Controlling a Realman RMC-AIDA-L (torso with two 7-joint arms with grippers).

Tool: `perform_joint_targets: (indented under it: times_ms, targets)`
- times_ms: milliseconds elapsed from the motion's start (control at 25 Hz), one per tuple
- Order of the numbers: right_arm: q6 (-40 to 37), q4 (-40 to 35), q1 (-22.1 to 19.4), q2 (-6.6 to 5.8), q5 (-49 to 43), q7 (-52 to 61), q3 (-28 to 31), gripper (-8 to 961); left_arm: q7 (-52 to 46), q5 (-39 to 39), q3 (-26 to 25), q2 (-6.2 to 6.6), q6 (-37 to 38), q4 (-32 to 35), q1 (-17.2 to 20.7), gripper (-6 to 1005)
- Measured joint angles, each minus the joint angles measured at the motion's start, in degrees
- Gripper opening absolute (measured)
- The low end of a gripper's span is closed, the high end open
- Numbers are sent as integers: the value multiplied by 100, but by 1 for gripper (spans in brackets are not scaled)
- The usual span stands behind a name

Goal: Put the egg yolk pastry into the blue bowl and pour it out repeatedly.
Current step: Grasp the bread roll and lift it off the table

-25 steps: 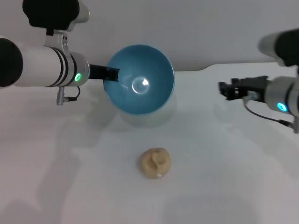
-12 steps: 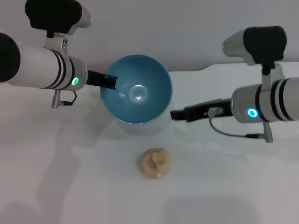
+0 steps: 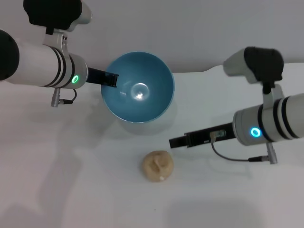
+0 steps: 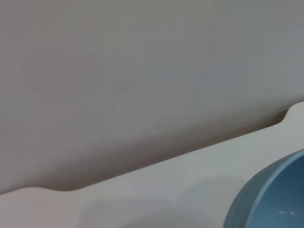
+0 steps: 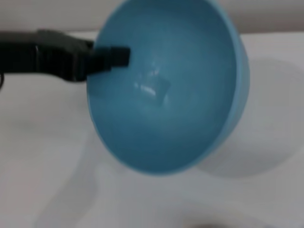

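The blue bowl is held above the white table, tipped so that its empty glossy inside faces the head camera. My left gripper is shut on the bowl's left rim. The right wrist view shows the same bowl with the left gripper pinching its edge. A strip of the bowl's outer wall shows in the left wrist view. The egg yolk pastry lies on the table in front of the bowl, free of both arms. My right gripper hovers just right of and slightly behind the pastry, apart from it.
The white table ends at a back edge against a grey wall, with a notch at the back right. The right forearm hangs over the table's right side.
My right arm has swung in from the far right and come down toward the pastry. The bowl has shifted slightly with the left gripper. The pastry has not moved.
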Motion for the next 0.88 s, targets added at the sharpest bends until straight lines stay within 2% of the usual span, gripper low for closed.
perform_joint_targets:
  times_ms: [360,880]
  targets:
    - [-354,-1275,430,19,919,-828,-17,418,0,0,29,-6,-7,41,29,9]
    - [-386,-1651,531,16,966,-851,-94,414,-13,-38,26,-8,-18,34,15,10]
